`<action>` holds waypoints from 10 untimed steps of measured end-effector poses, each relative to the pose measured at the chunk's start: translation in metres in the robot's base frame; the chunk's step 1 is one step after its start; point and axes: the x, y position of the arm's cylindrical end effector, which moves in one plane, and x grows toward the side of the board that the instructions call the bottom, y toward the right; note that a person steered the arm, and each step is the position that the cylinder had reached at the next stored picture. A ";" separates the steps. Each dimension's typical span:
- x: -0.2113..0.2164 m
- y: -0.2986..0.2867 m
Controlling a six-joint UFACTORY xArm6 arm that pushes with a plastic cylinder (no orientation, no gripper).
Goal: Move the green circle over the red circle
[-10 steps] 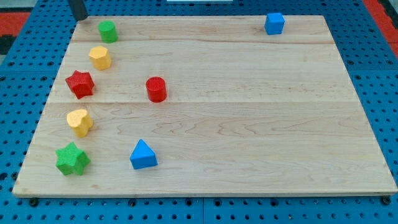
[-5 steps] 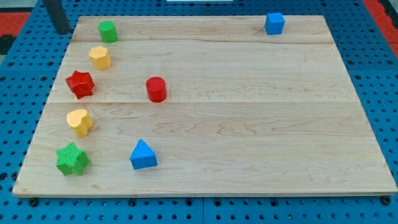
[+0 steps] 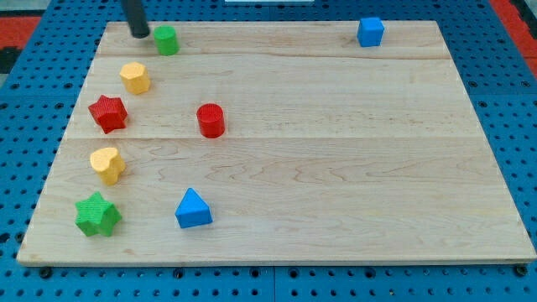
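The green circle (image 3: 166,39) sits near the top left of the wooden board (image 3: 336,151). My tip (image 3: 139,34) is on the board just to the left of the green circle, close to it or touching it. The red circle (image 3: 211,120) stands lower down and a little to the right of the green circle, about a third of the way down the board.
A yellow hexagon (image 3: 134,77), a red star (image 3: 107,112), a yellow heart (image 3: 107,164) and a green star (image 3: 97,215) run down the left side. A blue triangle (image 3: 193,208) lies at the bottom left and a blue cube (image 3: 369,31) at the top right.
My tip swung from off the board's top left corner in to the green circle's left side. The green circle has slid a short way to the right.
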 end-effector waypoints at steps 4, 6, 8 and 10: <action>0.064 -0.033; 0.098 0.078; 0.092 0.145; 0.079 0.044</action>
